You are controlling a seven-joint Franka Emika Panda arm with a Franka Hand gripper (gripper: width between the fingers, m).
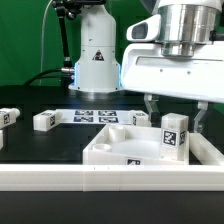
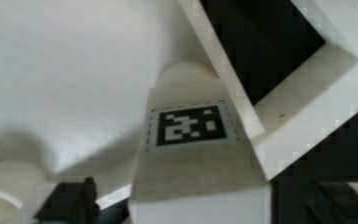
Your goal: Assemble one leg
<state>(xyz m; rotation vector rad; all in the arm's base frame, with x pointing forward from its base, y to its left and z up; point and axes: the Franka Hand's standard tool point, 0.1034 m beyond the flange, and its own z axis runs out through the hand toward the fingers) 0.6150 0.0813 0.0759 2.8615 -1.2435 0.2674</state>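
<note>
Pincer (image 1: 175, 120) closed on leg (image 1: 175, 136), lower right of frame, over tray (image 1: 110, 150); could jam if tilted.

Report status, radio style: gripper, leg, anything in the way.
Gripper shut on the leg, held upright over the tabletop piece. Three loose legs lie clear, at the exterior view's left. Nothing in the way.

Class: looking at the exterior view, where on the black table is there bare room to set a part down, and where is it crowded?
Bare black table lies between the leg and the large white square piece, in front of the marker board. Another strip runs between that leg and the leg at the view's left edge. Crowded: the square piece, where the gripper hangs over an upright leg.
</note>
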